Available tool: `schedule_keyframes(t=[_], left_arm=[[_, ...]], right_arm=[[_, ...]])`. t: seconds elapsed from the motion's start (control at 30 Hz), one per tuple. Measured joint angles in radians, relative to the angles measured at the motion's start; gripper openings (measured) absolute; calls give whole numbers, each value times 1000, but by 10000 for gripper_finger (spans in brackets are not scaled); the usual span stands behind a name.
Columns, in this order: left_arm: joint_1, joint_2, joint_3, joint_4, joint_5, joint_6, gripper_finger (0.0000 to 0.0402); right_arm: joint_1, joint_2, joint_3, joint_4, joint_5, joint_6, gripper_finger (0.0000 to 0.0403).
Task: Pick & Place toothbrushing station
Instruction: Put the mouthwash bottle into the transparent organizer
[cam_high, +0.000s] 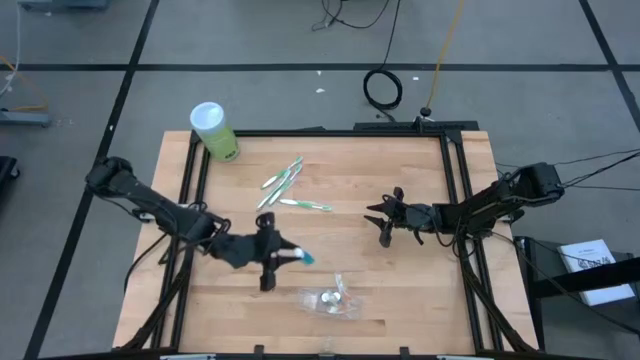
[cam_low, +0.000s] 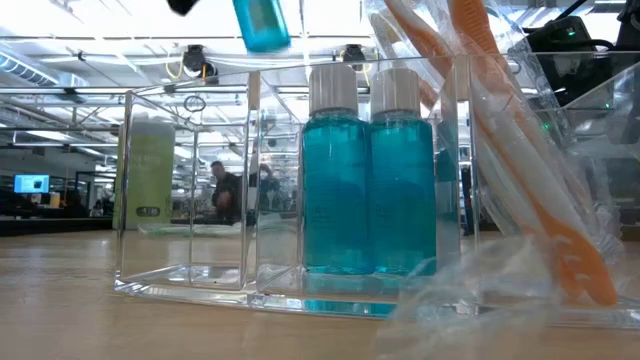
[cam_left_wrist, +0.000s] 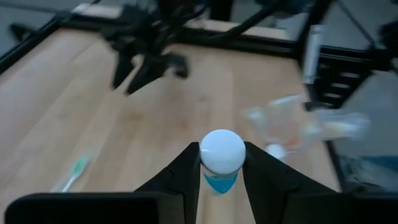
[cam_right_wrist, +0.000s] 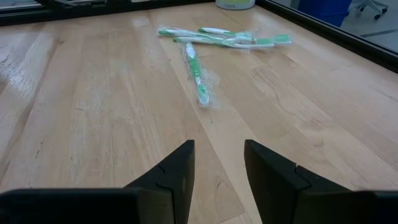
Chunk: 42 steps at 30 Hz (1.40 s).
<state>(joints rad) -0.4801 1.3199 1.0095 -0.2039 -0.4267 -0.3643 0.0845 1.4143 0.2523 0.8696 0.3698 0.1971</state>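
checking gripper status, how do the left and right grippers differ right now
The left gripper is shut on a small blue white-capped tube; the right gripper holds nothing, its dark fingers apart. In the high view the left gripper sits near the clear organiser at the table's front, while the right gripper waits mid-table, facing the green-white toothbrushes. Both are dark, two-fingered, over the wooden table.

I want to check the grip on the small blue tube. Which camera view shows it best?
The left wrist view: the blue tube sits white cap forward, between the left pincer's fingers. The high view shows it tiny. The low view shows only its lower part at the top edge. The right wrist view misses it.
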Motion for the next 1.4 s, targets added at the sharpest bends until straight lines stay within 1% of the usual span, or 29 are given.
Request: schedule_keyframes(t=[0.1, 0.2, 0.33, 0.43, 0.5, 0.57, 0.7, 0.93, 1.13, 1.27, 1.4], left_arm=[[-31, 36, 55, 4, 0, 15, 105], [-50, 102, 119, -14, 5, 17, 105], [-64, 219, 238, -74, 90, 61, 106], [-77, 307, 329, -124, 170, 138, 106], [-87, 354, 378, -165, 197, 177, 106], [-95, 388, 412, -167, 215, 210, 106], [-93, 432, 431, -151, 228, 249, 106], [-67, 512, 431, -143, 229, 230, 106], [-56, 560, 431, -124, 256, 205, 106], [-57, 585, 431, -71, 294, 209, 106], [-57, 596, 426, -54, 315, 210, 106]], right_arm=[[0, 0, 0, 0, 0, 0, 130], [0, 0, 0, 0, 0, 0, 130], [0, 0, 0, 0, 0, 0, 130], [0, 0, 0, 1, 0, 0, 130], [0, 0, 0, 0, 0, 0, 130], [0, 0, 0, 1, 0, 0, 130], [0, 0, 0, 1, 0, 0, 130], [0, 0, 0, 7, -1, 0, 130], [0, 0, 0, 8, -1, 0, 130], [0, 0, 0, 8, -1, 0, 130], [0, 0, 0, 8, -1, 0, 130]])
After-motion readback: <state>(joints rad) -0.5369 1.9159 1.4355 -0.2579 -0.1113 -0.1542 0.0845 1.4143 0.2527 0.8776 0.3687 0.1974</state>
